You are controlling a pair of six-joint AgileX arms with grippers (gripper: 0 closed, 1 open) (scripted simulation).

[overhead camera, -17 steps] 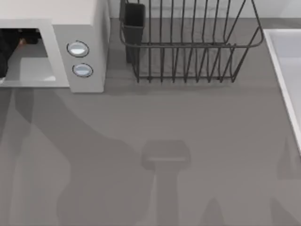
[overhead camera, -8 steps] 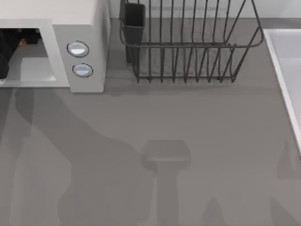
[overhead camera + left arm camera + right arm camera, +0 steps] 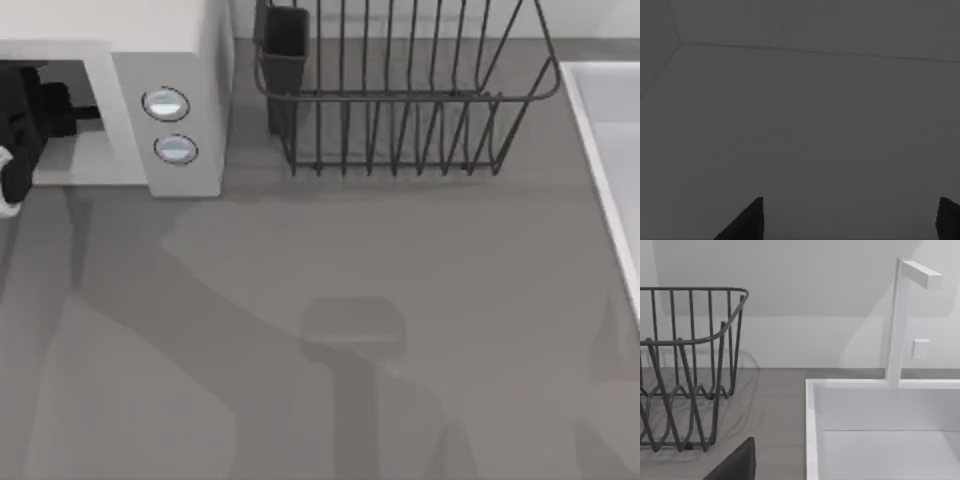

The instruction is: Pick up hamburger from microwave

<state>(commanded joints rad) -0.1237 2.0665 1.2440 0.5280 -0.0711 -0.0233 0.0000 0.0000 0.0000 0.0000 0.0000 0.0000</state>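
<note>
Grey worktop (image 3: 400, 300), bare across the middle. At ten o'clock, white microwave (image 3: 190, 150); at twelve o'clock, black wire dish rack (image 3: 400, 100); at three o'clock, white sink (image 3: 610, 150) rim.

A white microwave (image 3: 170, 40) with two round silver-blue buttons (image 3: 166, 104) is seen at the upper left of the top view, with the black left claw (image 3: 40, 105) in its opening. A black wire dish rack (image 3: 400, 100) of thin parallel bars, with a dark cup (image 3: 286, 40) at its corner, is seen at the upper middle on the plain grey tabletop (image 3: 330, 260), which is crossed by darker grey shadows. A white sink (image 3: 880, 430) with a white faucet (image 3: 900, 320) is seen at the right of the right wrist view, against a pale grey wall.
</note>
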